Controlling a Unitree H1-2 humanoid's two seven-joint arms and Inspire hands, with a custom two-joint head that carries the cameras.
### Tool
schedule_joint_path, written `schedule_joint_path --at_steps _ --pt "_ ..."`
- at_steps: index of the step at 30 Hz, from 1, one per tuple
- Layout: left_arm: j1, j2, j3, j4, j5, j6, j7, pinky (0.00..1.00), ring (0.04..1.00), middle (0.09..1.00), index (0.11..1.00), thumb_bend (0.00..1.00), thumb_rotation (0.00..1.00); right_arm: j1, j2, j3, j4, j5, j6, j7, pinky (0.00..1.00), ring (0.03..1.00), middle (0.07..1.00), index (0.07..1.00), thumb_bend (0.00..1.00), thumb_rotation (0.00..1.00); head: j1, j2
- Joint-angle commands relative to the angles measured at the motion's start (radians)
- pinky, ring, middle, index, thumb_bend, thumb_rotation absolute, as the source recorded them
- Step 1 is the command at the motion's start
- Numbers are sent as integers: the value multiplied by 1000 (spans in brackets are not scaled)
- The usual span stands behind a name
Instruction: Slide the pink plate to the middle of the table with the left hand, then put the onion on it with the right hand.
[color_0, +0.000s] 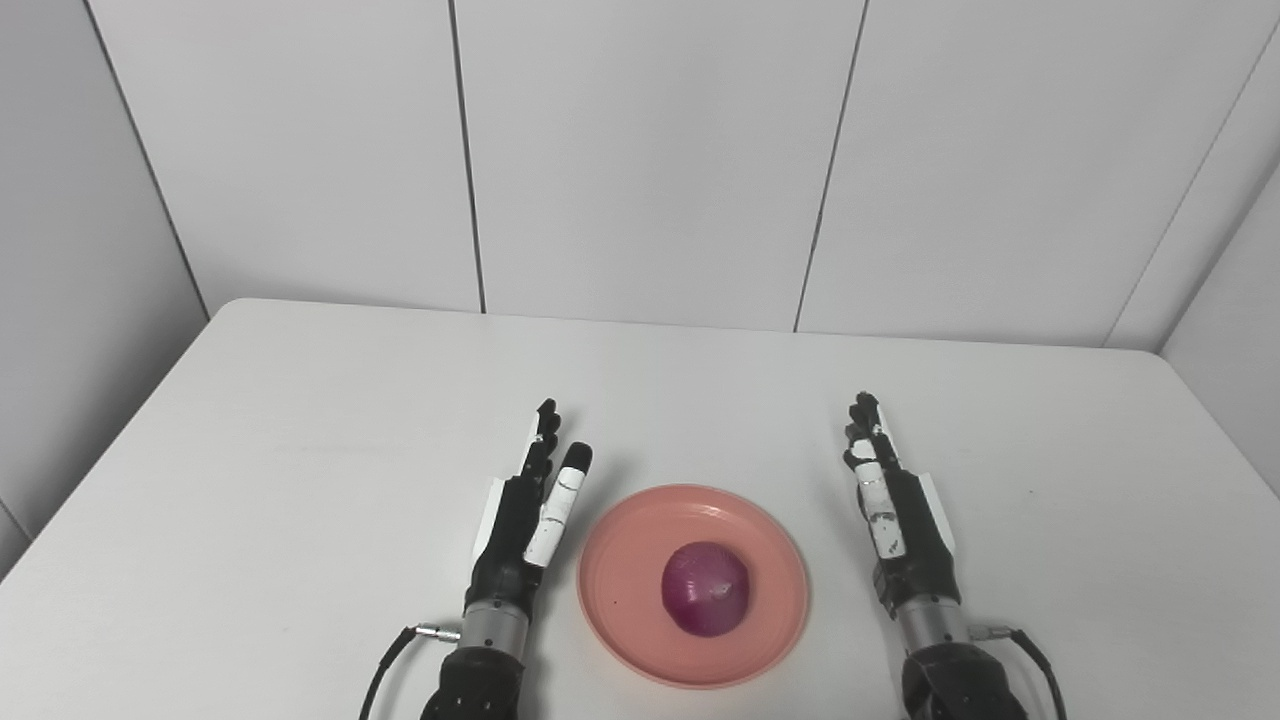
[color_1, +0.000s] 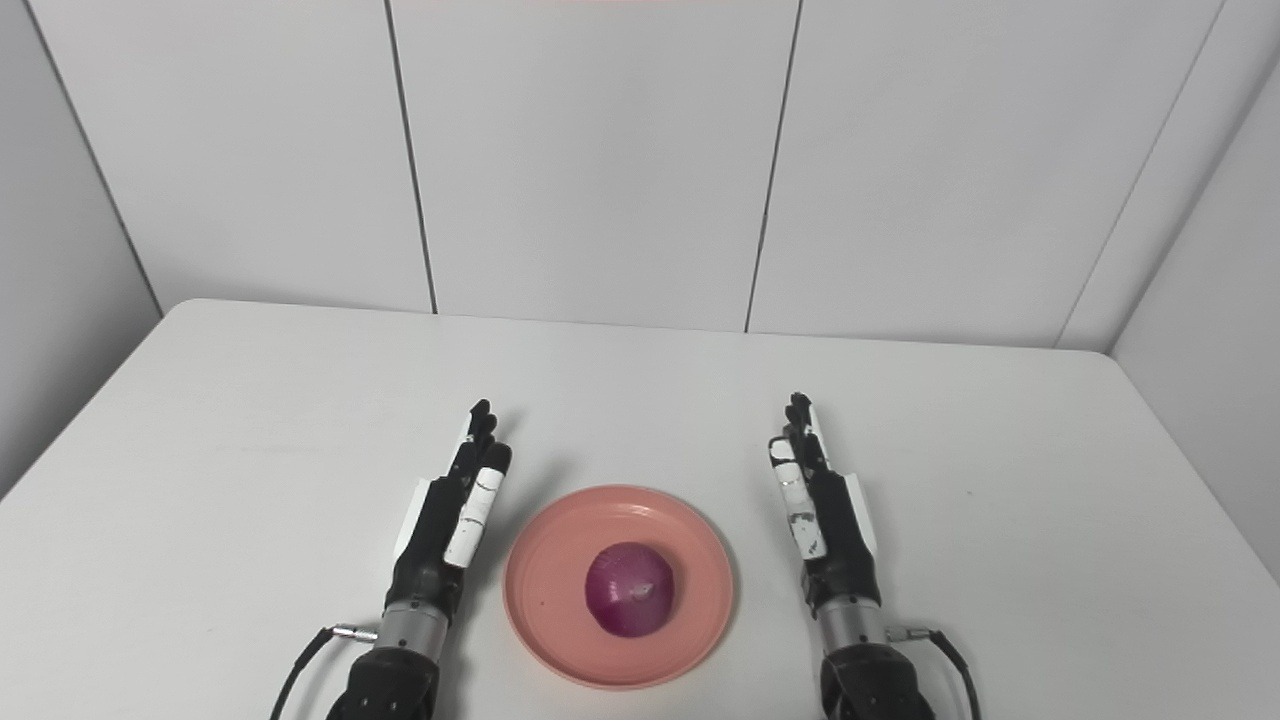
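A pink plate (color_0: 620, 600) lies on the white table (color_0: 300, 480) near its front edge, about midway across. A purple-red onion (color_0: 705, 588) sits in the middle of the plate. My left hand (color_0: 530, 510) is just left of the plate, fingers straight and pointing away from me, holding nothing. My right hand (color_0: 890, 500) is a little to the right of the plate, fingers straight too, empty. Neither hand touches the plate or the onion. The same scene shows in the right eye view, with the onion (color_1: 630, 588) on the plate (color_1: 545, 585).
Grey wall panels (color_0: 640, 150) stand behind the table's far edge. Cables run from both wrists (color_0: 400, 650) at the bottom of the picture.
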Motion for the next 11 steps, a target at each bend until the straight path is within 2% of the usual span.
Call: schedule_joint_path --at_steps 1,6,11 --pt "18 16 1 1 6 8 -4 1000 1000 1000 1000 729 1000 36 -1 6 76 -12 -68 -10 1000 1000 1000 1000 973 1000 -1 -2" --pt "16 6 15 -1 -37 26 -22 1000 1000 1000 1000 740 1000 35 -4 11 111 -19 -133 -10 1000 1000 1000 1000 953 1000 -2 -3" --pt "14 1 22 -1 -63 36 -32 1000 1000 1000 1000 844 1000 33 -4 12 110 -12 -137 -2 1000 1000 1000 1000 967 1000 0 -2"
